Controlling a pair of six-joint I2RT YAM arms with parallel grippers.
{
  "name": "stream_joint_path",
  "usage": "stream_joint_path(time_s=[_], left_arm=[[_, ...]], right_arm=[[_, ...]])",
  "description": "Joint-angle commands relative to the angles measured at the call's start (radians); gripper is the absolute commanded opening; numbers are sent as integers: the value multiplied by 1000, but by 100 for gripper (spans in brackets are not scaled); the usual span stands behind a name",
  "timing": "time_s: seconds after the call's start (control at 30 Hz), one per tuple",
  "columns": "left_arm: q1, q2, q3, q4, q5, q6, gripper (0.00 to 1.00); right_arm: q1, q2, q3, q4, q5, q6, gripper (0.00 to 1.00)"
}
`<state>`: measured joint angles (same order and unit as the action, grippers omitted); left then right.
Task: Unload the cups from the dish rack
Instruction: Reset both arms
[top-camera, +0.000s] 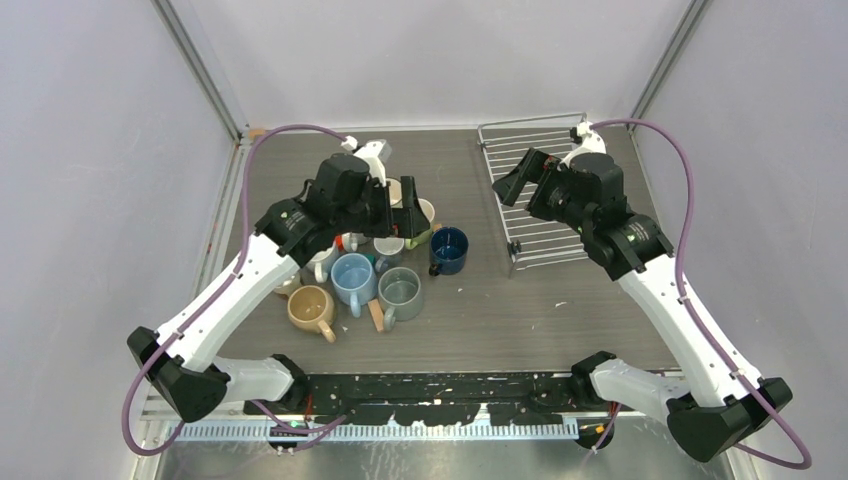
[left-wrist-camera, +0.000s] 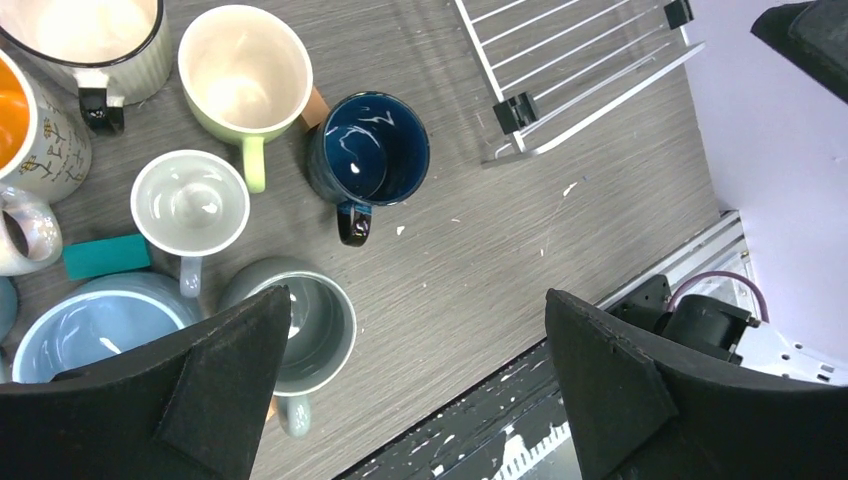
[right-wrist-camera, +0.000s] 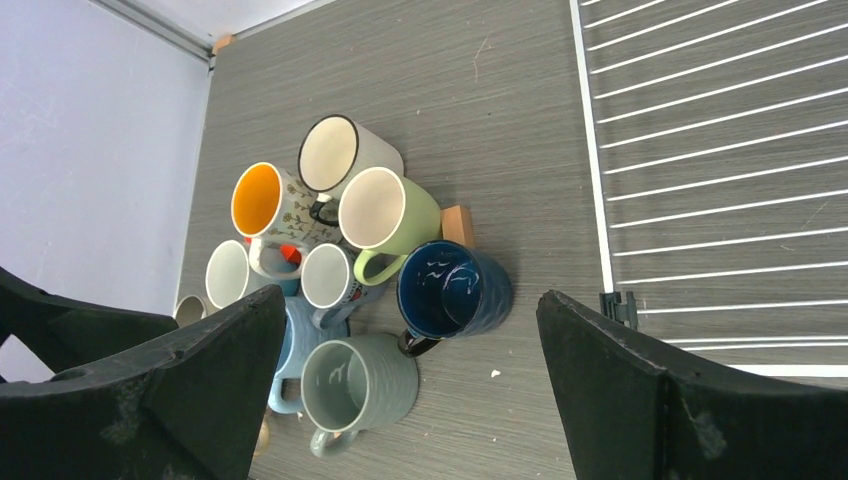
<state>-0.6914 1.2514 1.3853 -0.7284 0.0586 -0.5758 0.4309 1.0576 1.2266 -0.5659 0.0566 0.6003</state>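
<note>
Hovering over the cluster of mugs on the left half of the desk (left-wrist-camera: 480, 260), the left tool (left-wrist-camera: 412, 315) has its two fingers spread wide and holds nothing. The right tool (right-wrist-camera: 410, 300) is likewise spread wide with nothing held, and hangs above the left part of the dish rack (right-wrist-camera: 720, 150).

The rack, a silver wire grid, lies flat at the far right of the desk. Every mug in view stands upright on the desk to its left, apart from it.

- The navy mug (left-wrist-camera: 368, 150) is the one nearest the rack, with a strip of bare desk between them.
- Just beside it is the lime green mug (left-wrist-camera: 245, 75), and a small wooden block (left-wrist-camera: 316, 105) shows between the two.
- Farther back are a white mug with a black rim (right-wrist-camera: 340, 152) and a patterned white mug with an orange inside (right-wrist-camera: 262, 200).
- Toward the near edge stand the grey-green mug (left-wrist-camera: 310, 320), the light blue mug (left-wrist-camera: 90, 325) and, outermost, the tan mug (top-camera: 311, 308).
- A small white mug (left-wrist-camera: 190, 200) sits in the middle of the group, next to a teal block (left-wrist-camera: 105, 255).
</note>
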Motion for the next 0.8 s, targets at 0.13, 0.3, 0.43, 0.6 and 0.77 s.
stream_joint_path(time_s=[0.13, 0.3, 0.43, 0.6, 0.77], left_arm=[[10, -2, 59, 39, 55, -14, 100], [10, -7, 50, 35, 47, -12, 100], [12, -13, 41, 36, 40, -9, 100], [12, -23, 31, 40, 38, -5, 100], [13, -24, 31, 38, 40, 1, 100]], right_arm=[[3, -50, 19, 0, -6, -29, 100], [3, -59, 8, 9, -4, -30, 100], [3, -56, 4, 16, -8, -31, 100], [3, -53, 0, 23, -13, -30, 100], [2, -53, -7, 29, -14, -27, 100]])
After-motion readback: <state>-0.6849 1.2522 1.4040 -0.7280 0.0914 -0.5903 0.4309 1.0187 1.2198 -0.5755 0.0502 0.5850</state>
